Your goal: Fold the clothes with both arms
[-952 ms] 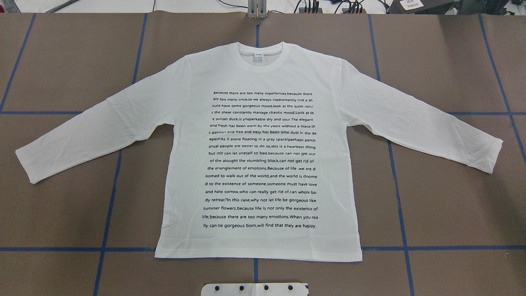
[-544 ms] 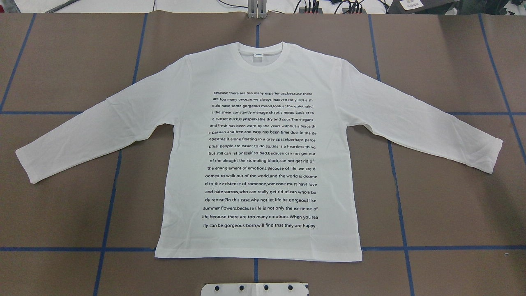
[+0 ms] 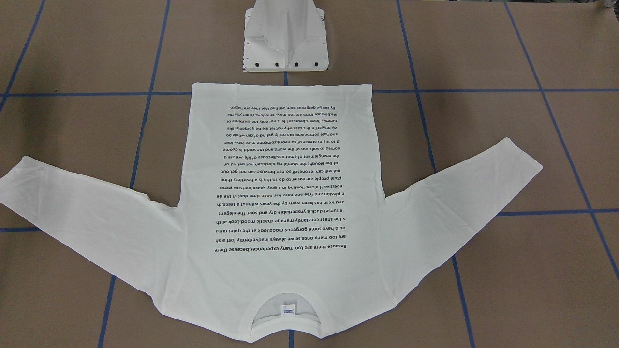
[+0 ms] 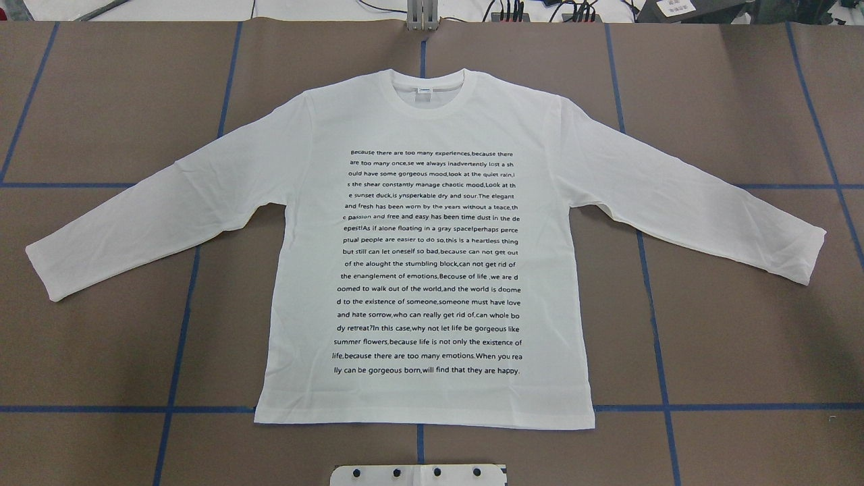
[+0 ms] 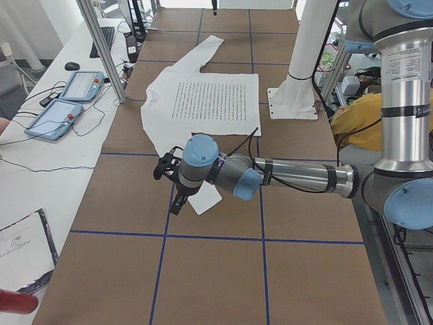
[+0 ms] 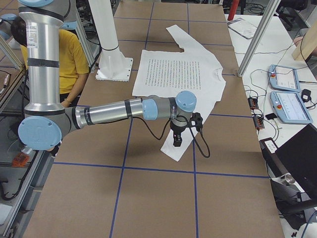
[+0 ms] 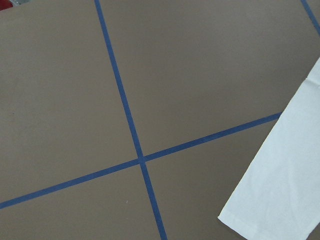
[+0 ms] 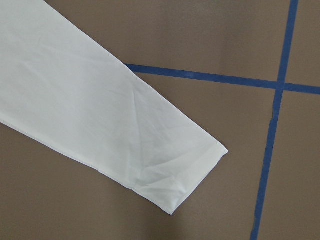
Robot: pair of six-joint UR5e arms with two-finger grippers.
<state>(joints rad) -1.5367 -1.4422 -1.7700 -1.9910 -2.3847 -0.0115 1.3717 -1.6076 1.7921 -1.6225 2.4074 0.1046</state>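
The white long-sleeved T-shirt lies flat and face up on the brown table, black text block up, collar at the far side, both sleeves spread out. It also shows in the front view. In the side views the left arm's gripper hangs over the left sleeve cuff. The right arm's gripper hangs over the right sleeve cuff. I cannot tell whether either gripper is open or shut. The left wrist view catches a cuff corner; the right wrist view shows the sleeve end.
The white pedestal base stands at the shirt's hem side. Blue tape lines grid the table. Side benches hold control tablets and a laptop. A person in a yellow top sits behind the robot.
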